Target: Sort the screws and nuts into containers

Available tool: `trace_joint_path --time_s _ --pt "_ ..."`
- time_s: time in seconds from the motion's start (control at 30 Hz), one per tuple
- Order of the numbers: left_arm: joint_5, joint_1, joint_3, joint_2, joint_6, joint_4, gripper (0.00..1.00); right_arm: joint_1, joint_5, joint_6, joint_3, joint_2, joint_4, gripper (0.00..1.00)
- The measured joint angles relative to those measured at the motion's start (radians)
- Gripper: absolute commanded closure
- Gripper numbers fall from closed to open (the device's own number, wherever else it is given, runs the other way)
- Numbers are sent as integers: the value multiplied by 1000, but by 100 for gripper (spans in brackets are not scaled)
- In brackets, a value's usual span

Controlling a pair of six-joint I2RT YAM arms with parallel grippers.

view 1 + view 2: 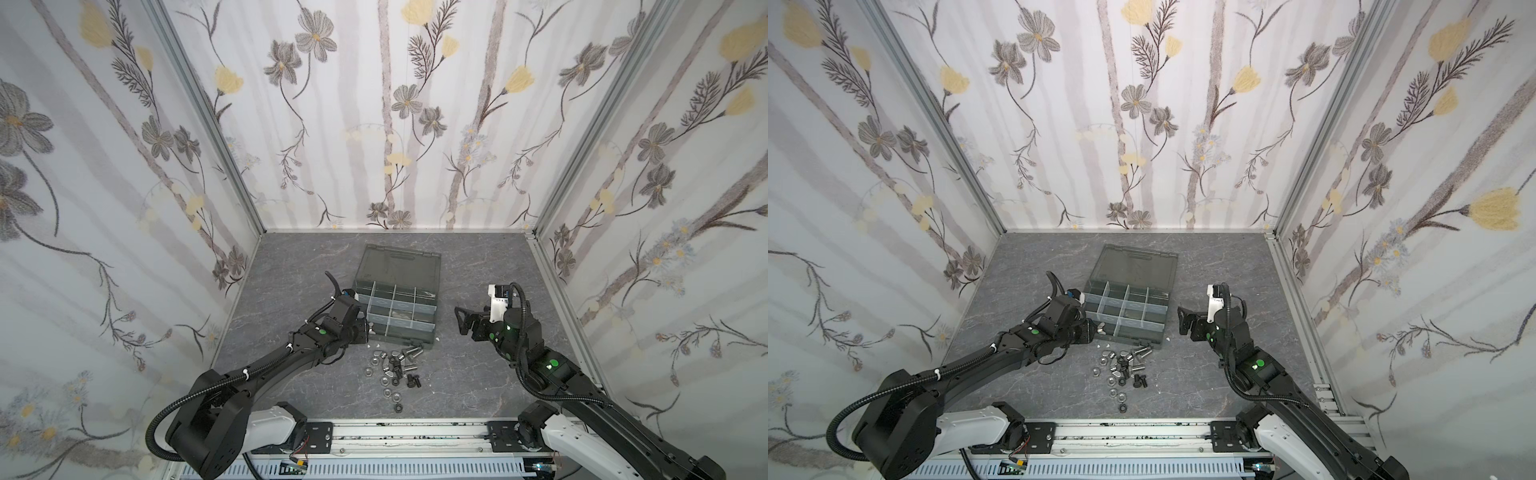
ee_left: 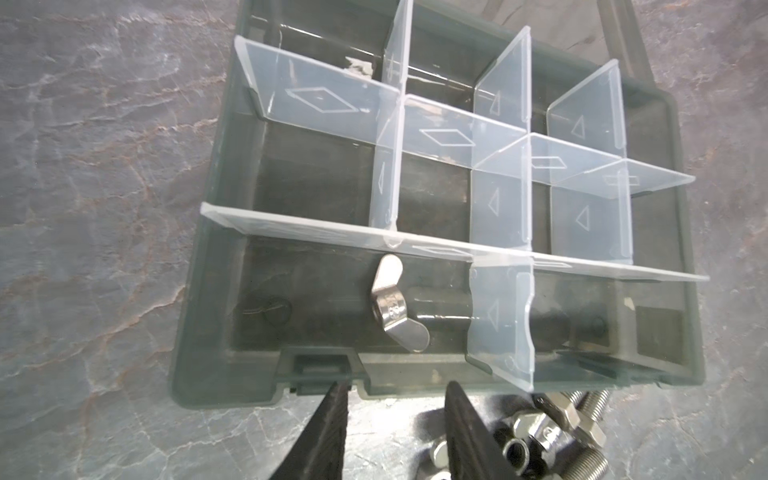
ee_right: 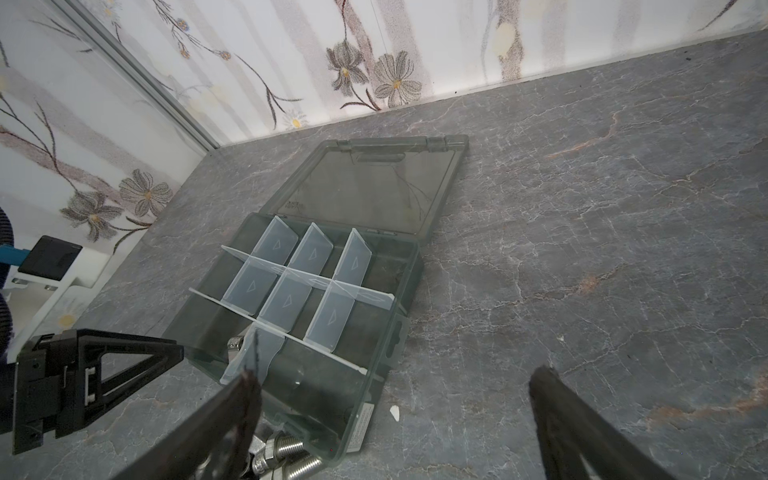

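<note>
**A:** How does the left gripper (image 2: pixel 395 392) stand?

**B:** Its jaws are partly apart and there is nothing between them. In both top views it is a little left of centre, at the near left corner of the organiser box (image 1: pixel 405 339).

**A:** And the wing nut?

**B:** The silver wing nut (image 2: pixel 395 309) shows just past the fingertips, inside the wide cell (image 2: pixel 316 328) of the box's nearest row. It is close beside a clear divider (image 2: pixel 498 316). I cannot tell whether it already rests on the floor of the cell.

**A:** What about the right gripper?

**B:** The right gripper (image 1: pixel 460 321) is opened wide and holds nothing. In both top views it hangs to the right of the box, apart from it, with its fingers pointing toward the box.

**A:** Where are the other parts?

**B:** The screws (image 1: pixel 412 353) and nuts (image 1: pixel 388 392) lie in a loose pile on the grey table (image 1: pixel 291 291). In the top views the pile is just below the box, in the lower centre of the frame. Some pieces are silver and some are black. A black ring nut (image 1: pixel 399 408) lies lowest, a little apart from the rest.

**A:** And the lid?

**B:** The smoky lid (image 1: pixel 395 266) lies open and flat, above the cells in the frame, toward the back wall.
</note>
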Motion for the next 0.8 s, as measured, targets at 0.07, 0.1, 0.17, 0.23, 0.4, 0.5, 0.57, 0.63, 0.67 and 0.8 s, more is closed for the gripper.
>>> trace_joint_path --time_s 0.07,0.1,0.17,0.23,0.4,0.5,0.57,0.63,0.67,0.8 --pt "38 -3 -21 -12 -6 16 59 0 0 0 -5 -4 1 0" --pt "59 -6 -34 -17 -12 25 59 0 0 0 -8 -7 1 0" --pt "95 -10 -56 -23 -27 42 59 0 0 0 -11 -12 1 0" --pt "130 -13 -84 -26 -42 66 59 0 -2 0 -13 -15 2 0" --pt "198 -15 -137 -14 -75 130 59 0 -4 1 -18 -21 1 0" --pt "224 -15 -159 3 -84 175 59 0 -4 5 -21 -24 2 0" --pt "245 -15 -173 20 -90 208 59 0 -10 5 -21 -24 1 0" --pt "262 -15 -181 44 -98 240 60 0 -11 8 -21 -24 1 0" --pt "270 -15 -185 62 -103 257 60 0 -11 8 -21 -24 1 0" --pt "290 -12 -199 104 -114 300 61 0 -26 8 -21 -26 1 0"
